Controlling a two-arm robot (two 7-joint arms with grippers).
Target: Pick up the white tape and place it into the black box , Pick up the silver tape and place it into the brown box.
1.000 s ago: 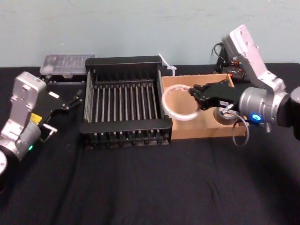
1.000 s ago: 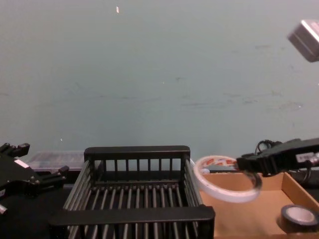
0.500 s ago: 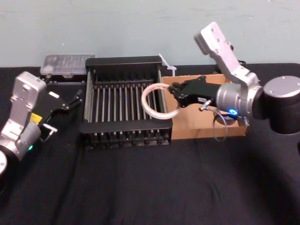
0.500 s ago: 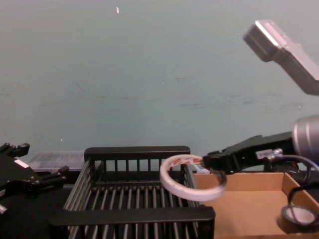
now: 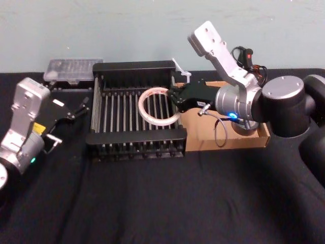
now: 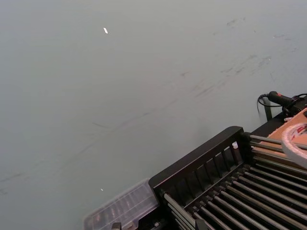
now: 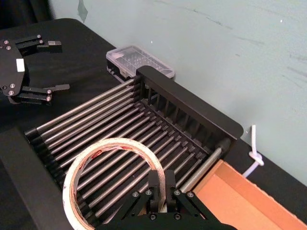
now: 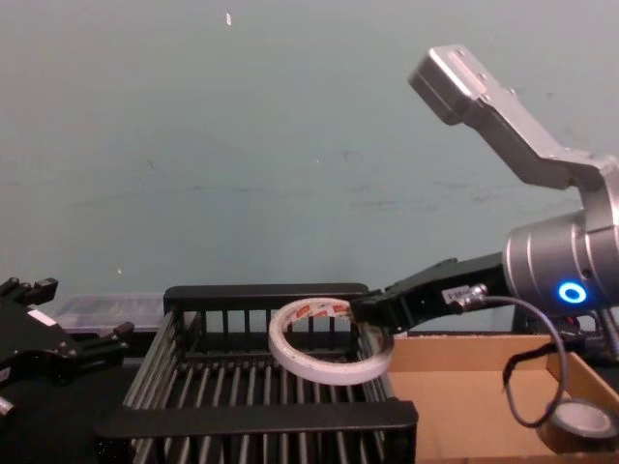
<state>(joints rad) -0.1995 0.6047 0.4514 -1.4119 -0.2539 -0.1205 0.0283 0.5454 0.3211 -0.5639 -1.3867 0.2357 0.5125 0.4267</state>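
My right gripper point(image 5: 175, 99) is shut on the rim of the white tape point(image 5: 141, 108), holding it in the air over the right part of the black box point(image 5: 134, 136). From the right wrist, the white tape point(image 7: 117, 143) hangs flat above the crate's bars, with the right gripper point(image 7: 160, 179) pinching its near edge. The brown box point(image 5: 203, 138) stands against the crate's right side, and the silver tape point(image 8: 580, 420) lies in its near right corner. My left gripper point(image 5: 68, 122) is parked open to the left of the crate.
A clear plastic case point(image 5: 72, 68) sits behind the crate's left corner. A white tie point(image 5: 182, 71) lies behind the two boxes, and cables point(image 5: 246, 56) are at the back right. Black cloth covers the table in front.
The right arm has carried the white tape to the left, from above the brown box to above the black box. The left arm has not moved.
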